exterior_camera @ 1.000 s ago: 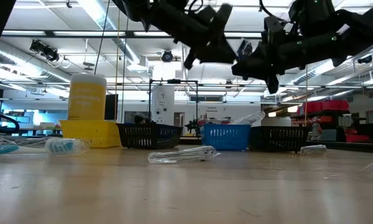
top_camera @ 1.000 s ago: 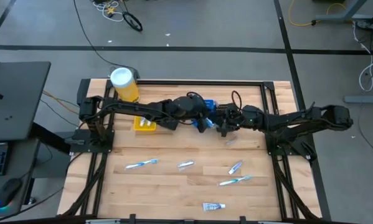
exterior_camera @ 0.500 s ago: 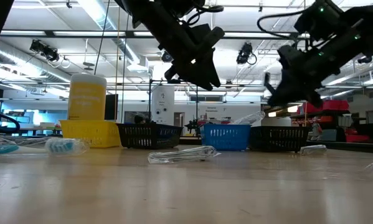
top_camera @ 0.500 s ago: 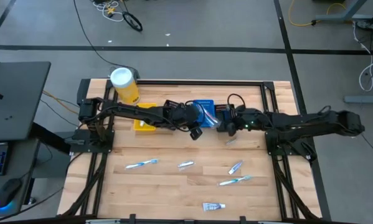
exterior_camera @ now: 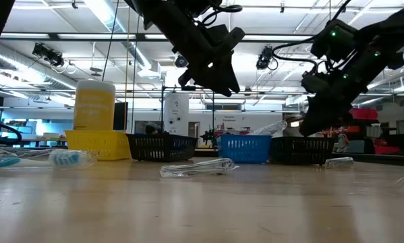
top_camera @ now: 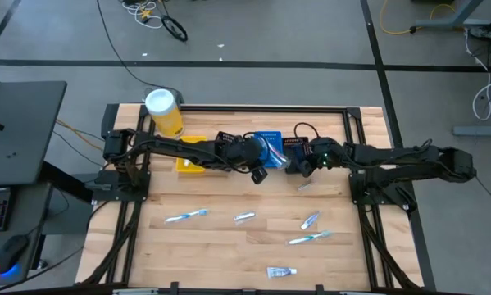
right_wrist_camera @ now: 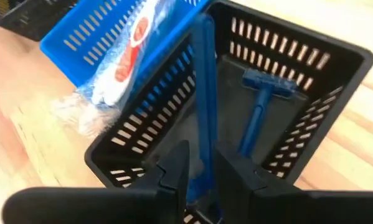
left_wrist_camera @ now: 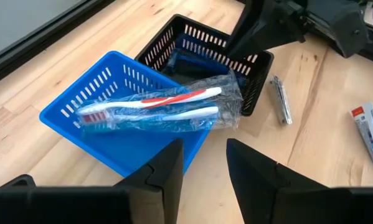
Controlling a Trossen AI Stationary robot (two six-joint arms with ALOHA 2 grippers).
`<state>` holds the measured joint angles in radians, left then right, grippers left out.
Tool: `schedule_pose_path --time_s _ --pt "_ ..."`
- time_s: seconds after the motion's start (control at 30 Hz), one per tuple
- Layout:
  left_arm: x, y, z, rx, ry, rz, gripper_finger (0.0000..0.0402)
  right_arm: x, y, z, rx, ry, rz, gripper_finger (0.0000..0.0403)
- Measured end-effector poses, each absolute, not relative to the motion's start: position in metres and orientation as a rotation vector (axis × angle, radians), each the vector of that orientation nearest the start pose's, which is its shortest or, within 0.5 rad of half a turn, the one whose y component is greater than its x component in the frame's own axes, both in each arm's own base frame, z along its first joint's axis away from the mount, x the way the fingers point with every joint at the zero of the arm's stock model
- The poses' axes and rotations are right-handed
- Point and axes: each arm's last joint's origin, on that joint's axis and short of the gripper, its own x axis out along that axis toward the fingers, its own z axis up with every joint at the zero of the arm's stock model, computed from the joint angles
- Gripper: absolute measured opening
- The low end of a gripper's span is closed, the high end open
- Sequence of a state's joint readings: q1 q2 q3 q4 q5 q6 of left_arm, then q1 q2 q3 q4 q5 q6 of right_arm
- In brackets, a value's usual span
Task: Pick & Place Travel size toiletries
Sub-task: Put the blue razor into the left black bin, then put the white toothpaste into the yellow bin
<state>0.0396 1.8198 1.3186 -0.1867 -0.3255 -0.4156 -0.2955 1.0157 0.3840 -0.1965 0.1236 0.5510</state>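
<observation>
My right gripper [right_wrist_camera: 202, 167] slants down into a black bin [right_wrist_camera: 348, 57] with a dark blue razor [right_wrist_camera: 203, 93] between its fingers. A second blue razor [right_wrist_camera: 261, 106] lies on that bin's floor. In the blue bin [left_wrist_camera: 93, 87] beside it, a clear-wrapped red-white brush [left_wrist_camera: 167, 102] rests across the rims. My left gripper [left_wrist_camera: 205, 152] hangs open just near of the blue bin [top_camera: 270, 141], with nothing between its fingers. Several wrapped toothbrushes and tubes lie on the near half of the table, among them a toothbrush [top_camera: 186, 216] and a tube [top_camera: 280, 271]. My right gripper has the razor's handle [right_wrist_camera: 202, 146] pinched between its two fingers, near the handle's near end. The fingers come slanting down from the table's right side, and the razor runs on along their line. Its far end reaches the bin's far rim; whether it rests there, I cannot tell.
A yellow bin [top_camera: 190, 162] and a second black bin [exterior_camera: 161, 145] stand left of the blue one, with a tall yellow canister [top_camera: 165, 111] at the far left. A wrapped item [left_wrist_camera: 281, 99] lies on the table near the black bin. A raised frame edges the table.
My right gripper has tipped steeply downward and sunk toward the black bin. My left gripper drew back a little toward the table's near edge and tipped down in the first half second, then kept still.
</observation>
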Motion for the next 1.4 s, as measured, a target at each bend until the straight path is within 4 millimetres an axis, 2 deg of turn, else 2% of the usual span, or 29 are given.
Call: schedule_pose_path --time_s 0.2,0.4,0.5,0.63,0.8,0.87,0.97,1.23,1.33,1.4 --pt "0.402 0.023 0.234 -0.293 0.603 0.480 0.0128 0.175 -0.058 0.169 0.502 0.653 -0.570 0.0080" --pt "0.401 0.010 0.232 -0.268 0.629 0.449 0.0123 0.190 -0.060 0.199 0.446 0.519 -0.452 0.0080" --pt "0.395 -0.001 0.225 -0.268 0.727 0.432 0.0121 0.199 -0.056 0.210 0.459 0.413 -0.289 0.0080" --pt "0.378 -0.019 0.216 -0.410 0.925 0.408 0.0121 0.205 -0.044 0.218 0.394 0.359 -0.094 0.0080" --pt "0.352 -0.048 0.205 -0.385 1.229 0.348 0.0121 0.209 -0.029 0.217 0.152 0.375 0.045 0.0081" --pt "0.340 -0.058 0.202 -0.344 1.344 0.321 0.0121 0.213 -0.027 0.215 0.113 0.374 0.041 0.0084" --pt "0.330 -0.069 0.201 -0.282 1.423 0.317 0.0121 0.218 -0.025 0.210 0.101 0.382 0.056 0.0100" --pt "0.324 -0.087 0.201 -0.297 1.432 0.345 0.0122 0.230 -0.020 0.189 0.125 0.467 0.035 0.0167" --pt "0.329 -0.087 0.201 -0.278 1.353 0.375 0.0126 0.234 -0.012 0.188 0.133 0.464 0.107 0.0175" --pt "0.337 -0.089 0.203 -0.269 1.283 0.331 0.0132 0.234 -0.004 0.187 0.132 0.466 0.159 0.0176"
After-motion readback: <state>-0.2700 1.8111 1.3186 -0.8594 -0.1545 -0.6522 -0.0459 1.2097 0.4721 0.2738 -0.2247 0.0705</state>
